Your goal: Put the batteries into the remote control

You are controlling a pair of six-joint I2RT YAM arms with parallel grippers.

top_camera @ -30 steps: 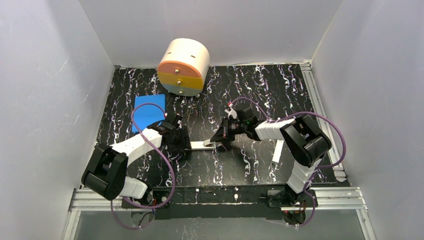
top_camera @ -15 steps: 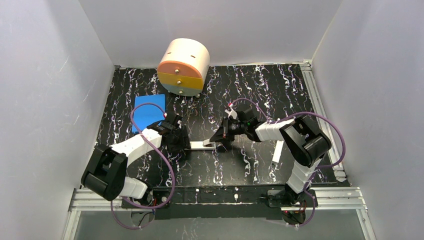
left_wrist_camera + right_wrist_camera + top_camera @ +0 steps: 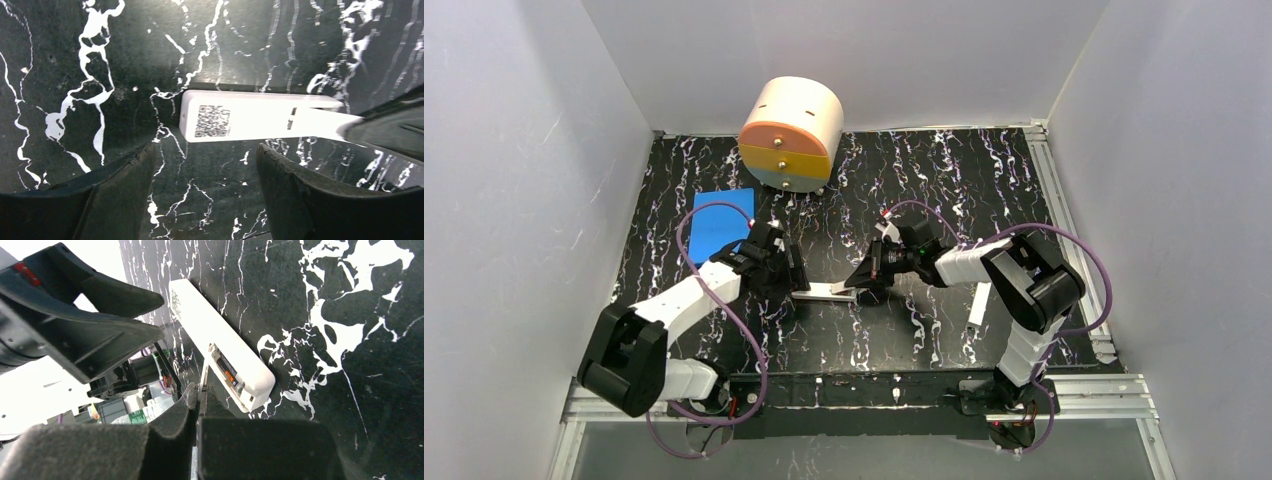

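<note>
Left pincer (image 3: pixel 205 155) has its jaws apart with nothing between them, only bare black marbled desk (image 3: pixel 65 60) in the gap. The remote control (image 3: pixel 250 116) lies flat on the desk just ahead of its fingertips (image 3: pixel 142 160) and is not touching them. It is back side up, with the QR label (image 3: pixel 212 121) at the end nearest this pincer. Right pincer (image 3: pixel 197 390) faces the left one from the remote's other end. Its jaws are clamped on a thin white cover piece (image 3: pixel 203 380), seen edge-on and standing up from the remote beside the open battery bay. In the bay lies a dark battery (image 3: pixel 227 374) with orange print; cannot tell whether there is one or two. In the overhead view the remote (image 3: pixel 824 293) sits between the left pincer (image 3: pixel 789 280) and the right pincer (image 3: pixel 864 280), close to both. A longer white bar (image 3: pixel 979 303) lies on the desk well to the right of the right pincer, beside that arm. A blue pad (image 3: pixel 722 222) lies flat just beyond the left pincer, to its left. Farthest back, past both pincers, stands a round drawer unit (image 3: pixel 792 135) with orange, yellow and pale blue fronts, near the rear wall.
</note>
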